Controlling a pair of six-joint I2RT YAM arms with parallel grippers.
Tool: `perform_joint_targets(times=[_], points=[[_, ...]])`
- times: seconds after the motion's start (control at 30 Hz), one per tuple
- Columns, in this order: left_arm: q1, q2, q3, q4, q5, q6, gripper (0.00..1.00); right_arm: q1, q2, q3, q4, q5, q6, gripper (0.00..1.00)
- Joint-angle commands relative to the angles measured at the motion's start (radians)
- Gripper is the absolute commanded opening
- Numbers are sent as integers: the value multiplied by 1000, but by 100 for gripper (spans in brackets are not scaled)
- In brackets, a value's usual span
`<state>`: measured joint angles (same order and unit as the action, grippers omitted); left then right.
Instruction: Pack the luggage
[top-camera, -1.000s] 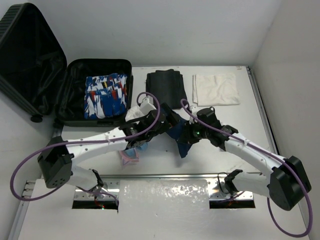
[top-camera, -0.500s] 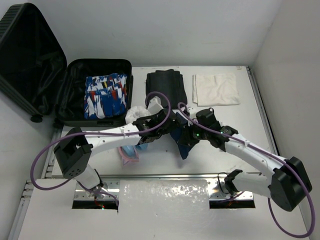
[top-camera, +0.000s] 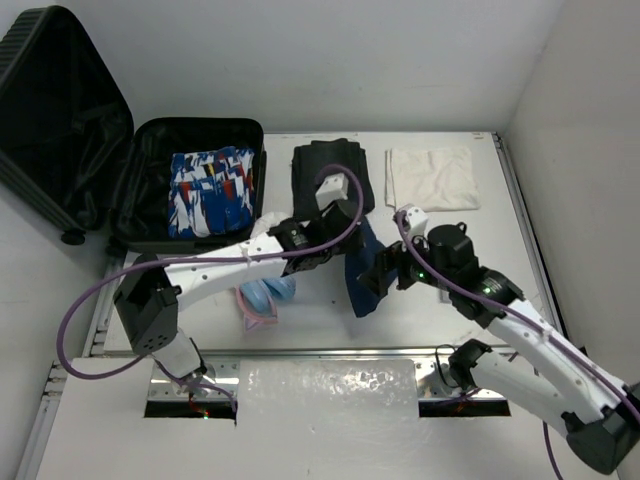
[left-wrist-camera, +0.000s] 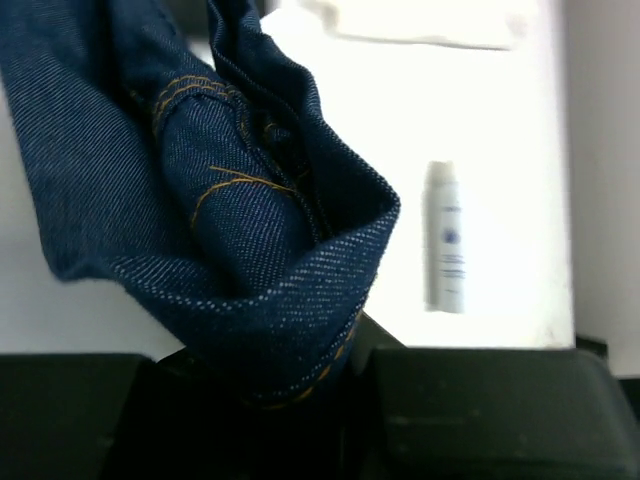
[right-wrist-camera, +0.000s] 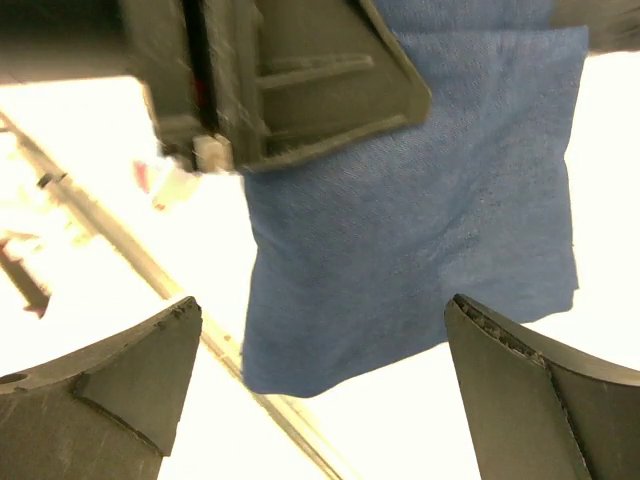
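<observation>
The luggage (top-camera: 150, 215) lies open at the back left, its ribbed lid (top-camera: 55, 115) propped up and a colourful patterned garment (top-camera: 210, 190) inside. A pair of blue jeans (top-camera: 362, 275) hangs over the middle of the table. My left gripper (top-camera: 347, 235) is shut on its upper fold; in the left wrist view the denim (left-wrist-camera: 250, 230) bunches out of the left gripper (left-wrist-camera: 350, 350). My right gripper (top-camera: 387, 268) stands open just right of the jeans. In the right wrist view the right gripper (right-wrist-camera: 320, 370) is empty, and the jeans (right-wrist-camera: 430, 230) hang beyond its fingertips (right-wrist-camera: 110, 385).
A folded black garment (top-camera: 318, 165) and a white towel (top-camera: 432, 178) lie at the back of the table. Pink and light blue items (top-camera: 262, 298) lie under the left arm. A small white bottle (left-wrist-camera: 445, 250) lies on the table. A metal rail (top-camera: 330, 352) runs along the near edge.
My left gripper reached right and shut on the jeans. My right gripper let go of them, opened wide and drew back to the right.
</observation>
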<state>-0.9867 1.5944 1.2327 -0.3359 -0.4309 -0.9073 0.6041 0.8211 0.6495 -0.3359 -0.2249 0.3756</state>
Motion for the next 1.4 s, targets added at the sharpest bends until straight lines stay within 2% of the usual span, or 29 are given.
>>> perform_joint_targets(times=[0.0,0.13,0.23,0.27,0.4,0.57,0.6,0.67,0.7,0.73,0.83,0.93,1.07,1.3,1.37], points=[[13,-5,196,66,82,266,0,-6,-62,110,-139,188,-33,99],[71,-13,287,31,174,343,0,-10,-82,200,-218,352,-56,99],[219,10,394,-35,315,421,0,-10,-82,258,-259,424,-76,99],[246,21,477,-60,348,465,0,-10,-82,263,-261,432,-83,99],[370,113,692,-217,296,674,0,-10,-70,260,-256,434,-93,99],[601,194,826,-224,328,667,0,-10,-63,228,-238,433,-118,99],[673,217,833,-212,349,644,0,-10,-65,219,-229,432,-122,99],[749,233,835,-196,363,593,0,-9,-63,217,-229,433,-127,99],[787,240,827,-190,379,520,0,-10,-63,217,-229,435,-130,99],[863,237,806,-171,401,487,0,-10,-63,216,-229,435,-130,99],[986,185,633,-65,475,332,0,-10,-69,207,-215,432,-129,99],[1074,90,319,92,468,228,0,-9,-71,200,-203,400,-127,99],[1117,-34,98,190,350,121,0,-10,-65,200,-198,378,-126,99],[1140,-117,-192,296,403,-5,0,-10,-68,199,-195,358,-124,99],[1142,-142,-265,288,354,-31,0,-9,-66,197,-195,352,-122,99]])
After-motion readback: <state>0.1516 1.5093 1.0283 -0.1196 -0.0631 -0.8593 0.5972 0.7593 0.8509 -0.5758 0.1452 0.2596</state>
